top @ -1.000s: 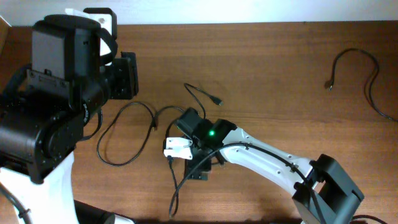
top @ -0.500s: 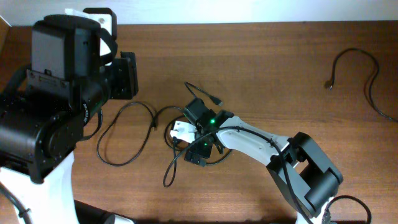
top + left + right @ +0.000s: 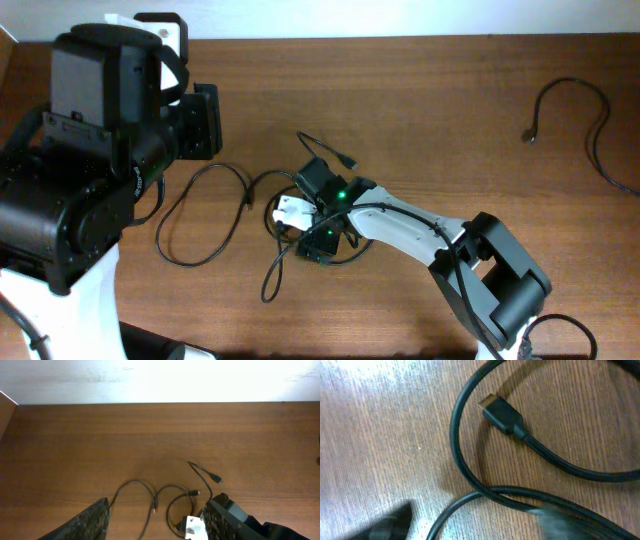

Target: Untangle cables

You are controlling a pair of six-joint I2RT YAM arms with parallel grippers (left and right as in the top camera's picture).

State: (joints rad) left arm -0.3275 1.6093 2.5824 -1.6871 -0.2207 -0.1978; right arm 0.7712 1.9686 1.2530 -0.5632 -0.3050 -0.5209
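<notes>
Two thin black cables (image 3: pixel 215 170) lie looped and crossed on the wooden table, with one plug (image 3: pixel 350 161) at the far side. My right gripper (image 3: pixel 305 228) is down on the tangle. In the right wrist view its jaws (image 3: pixel 475 527) stand apart, open, with a cable crossing (image 3: pixel 485 492) between them and a brass-tipped plug (image 3: pixel 500 412) just beyond. My left gripper (image 3: pixel 155 530) is open and empty, high above the table. In its view the loops (image 3: pixel 135 485) and plug (image 3: pixel 217 479) lie ahead of it.
Another thin black cord (image 3: pixel 575 95) with a plug lies at the table's far right. The left arm's bulky body (image 3: pixel 90 180) covers the left side. A pale wall edge (image 3: pixel 160 380) bounds the table's far side.
The right gripper has come down lower onto the tangle. The loose cable tail at the front has swung left. The left arm has not moved.
</notes>
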